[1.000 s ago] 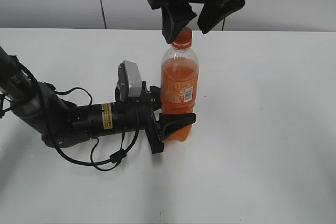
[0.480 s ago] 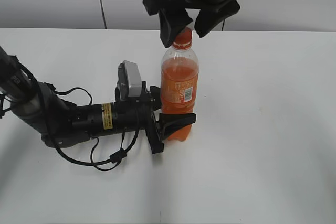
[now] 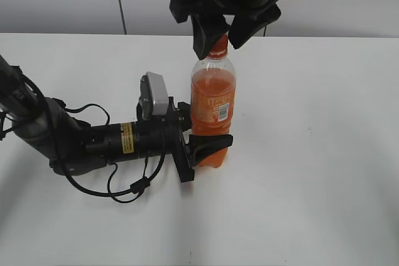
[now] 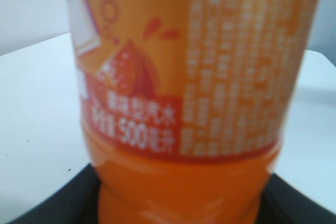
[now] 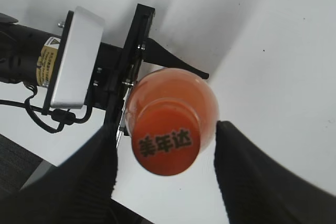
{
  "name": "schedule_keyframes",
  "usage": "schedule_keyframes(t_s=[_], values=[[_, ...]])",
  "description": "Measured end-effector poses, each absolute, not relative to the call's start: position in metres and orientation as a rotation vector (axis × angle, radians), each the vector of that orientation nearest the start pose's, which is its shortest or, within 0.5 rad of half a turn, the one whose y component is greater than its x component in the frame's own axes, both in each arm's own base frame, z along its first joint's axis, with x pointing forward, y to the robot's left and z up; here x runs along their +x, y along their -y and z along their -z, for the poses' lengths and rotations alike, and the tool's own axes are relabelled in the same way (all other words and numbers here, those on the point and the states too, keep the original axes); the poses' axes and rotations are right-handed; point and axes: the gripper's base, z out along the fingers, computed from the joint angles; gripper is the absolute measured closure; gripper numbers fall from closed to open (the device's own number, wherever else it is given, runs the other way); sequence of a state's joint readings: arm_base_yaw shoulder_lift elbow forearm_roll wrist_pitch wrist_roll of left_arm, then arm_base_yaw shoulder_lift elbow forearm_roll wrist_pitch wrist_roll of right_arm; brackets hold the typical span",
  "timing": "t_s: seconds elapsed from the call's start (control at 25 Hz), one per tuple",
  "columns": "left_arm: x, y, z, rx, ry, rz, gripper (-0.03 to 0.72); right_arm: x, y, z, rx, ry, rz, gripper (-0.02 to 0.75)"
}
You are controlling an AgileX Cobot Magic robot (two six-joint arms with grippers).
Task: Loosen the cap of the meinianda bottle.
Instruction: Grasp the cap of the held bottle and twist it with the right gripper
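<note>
Orange plastic cap (image 5: 166, 144) is being straddled by the right gripper (image 3: 219, 30), jaws apart w/ gaps either side, not yet clamped. Vs a second ago, the gripper is being lowered further over the cap, so the twist is judged imminent. The meinianda bottle (image 3: 212, 109) is being held upright on the white surface (image 3: 312, 154), low on its body, by the closed left gripper (image 3: 202, 146). The gaps are being shown only in the right wrist view; the label text most clearly in the left wrist view.

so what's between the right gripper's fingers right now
The cap sits in the gap of the right gripper, with white table showing on both sides of it in the right wrist view; the fingers aren't touching it yet.
</note>
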State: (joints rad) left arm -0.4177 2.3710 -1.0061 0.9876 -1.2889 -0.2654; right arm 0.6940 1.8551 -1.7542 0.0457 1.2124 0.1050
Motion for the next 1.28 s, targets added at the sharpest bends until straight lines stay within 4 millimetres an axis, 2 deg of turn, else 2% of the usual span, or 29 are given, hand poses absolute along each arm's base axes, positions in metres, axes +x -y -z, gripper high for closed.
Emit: schedule_keyframes(t_s=[1.28], values=[[0.3145, 0.2194, -0.0479, 1.111, -1.408, 1.017, 0.293, 0.3025, -0.2571, -0.3176, -0.811, -2.713, -0.255, 0.309]])
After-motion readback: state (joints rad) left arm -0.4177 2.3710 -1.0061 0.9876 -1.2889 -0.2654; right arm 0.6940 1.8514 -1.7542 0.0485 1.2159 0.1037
